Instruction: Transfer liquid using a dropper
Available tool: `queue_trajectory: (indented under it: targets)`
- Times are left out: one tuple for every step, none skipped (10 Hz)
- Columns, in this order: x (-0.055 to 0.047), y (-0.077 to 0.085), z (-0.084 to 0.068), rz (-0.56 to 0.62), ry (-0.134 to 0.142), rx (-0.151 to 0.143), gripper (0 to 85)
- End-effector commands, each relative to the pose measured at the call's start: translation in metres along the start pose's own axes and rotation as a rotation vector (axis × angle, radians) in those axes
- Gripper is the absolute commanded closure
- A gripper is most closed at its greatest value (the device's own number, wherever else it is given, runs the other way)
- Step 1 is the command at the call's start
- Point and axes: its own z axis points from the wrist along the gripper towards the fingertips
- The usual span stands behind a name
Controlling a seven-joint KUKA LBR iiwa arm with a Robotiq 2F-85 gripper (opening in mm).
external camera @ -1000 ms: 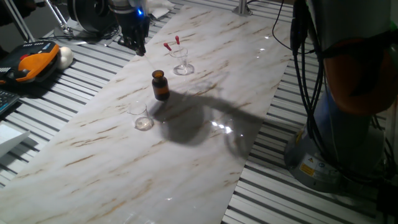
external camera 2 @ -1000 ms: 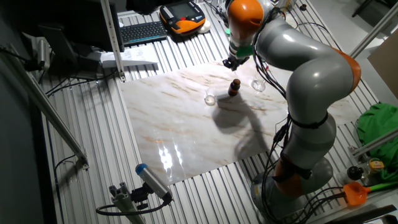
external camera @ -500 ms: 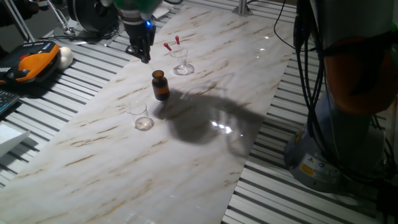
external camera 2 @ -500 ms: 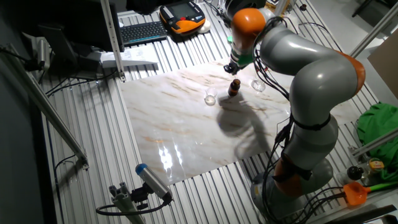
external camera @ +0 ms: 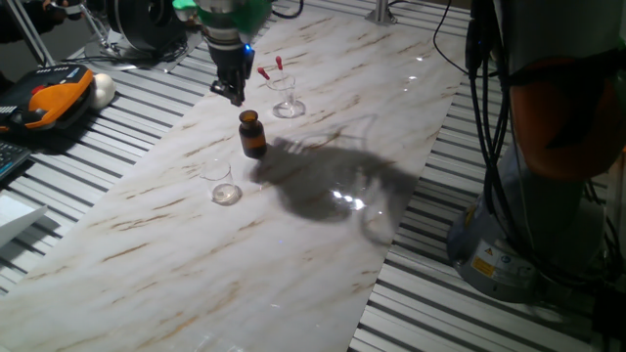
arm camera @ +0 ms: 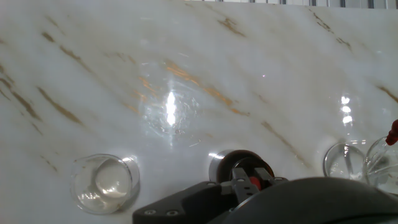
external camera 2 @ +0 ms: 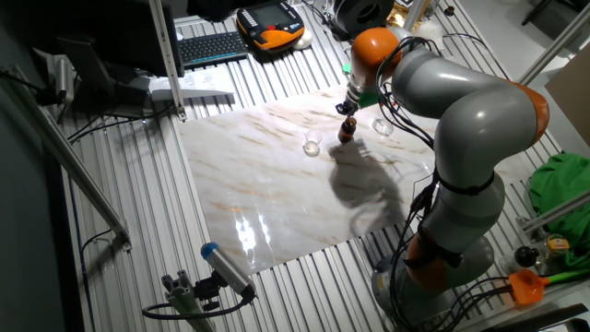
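Gripper [external camera: 234, 95] hovers just above the amber bottle [external camera: 252, 134], fingers nearly shut; it might clip and topple it before reaching the droppers [external camera: 270, 68].

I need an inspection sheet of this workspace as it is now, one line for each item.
Surface: marble-pattern board, shiny, with the arm's shadow.
Job's things: two red-bulb droppers standing in a glass; amber bottle upright; small empty beaker apart from it.
Clutter: nothing seen on the board.
Gripper: gripper above the board near the bottle; nearly shut.
Cables: black cables beside the robot base.
Surroundings: orange pendant, keyboard.
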Motion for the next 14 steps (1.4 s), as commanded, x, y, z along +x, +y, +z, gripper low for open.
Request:
queue_trajectory:
  targets:
    - [0.002,0.000,0.004,-0.002,-0.005,0.000,85.0]
    - [0.003,-0.001,0.007,-0.004,-0.010,0.003,85.0]
    - [0.004,-0.001,0.009,-0.007,-0.011,0.000,85.0]
    - [0.004,-0.002,0.011,-0.006,-0.016,-0.001,85.0]
    - [0.004,-0.001,0.013,-0.006,-0.022,-0.002,85.0]
    - [0.005,-0.002,0.016,-0.006,-0.031,-0.002,85.0]
    - [0.005,-0.002,0.018,-0.006,-0.036,-0.003,85.0]
    - [0.006,-0.002,0.019,-0.004,-0.039,-0.003,85.0]
    - [0.006,-0.002,0.019,-0.004,-0.041,-0.003,85.0]
    - [0.006,-0.002,0.020,-0.003,-0.044,-0.003,85.0]
    - [0.007,-0.002,0.021,0.000,-0.048,-0.003,68.0]
    - [0.008,-0.002,0.023,0.002,-0.058,-0.002,68.0]
    - [0.008,-0.002,0.024,0.005,-0.058,-0.003,68.0]
    - [0.008,-0.002,0.024,0.006,-0.058,-0.001,68.0]
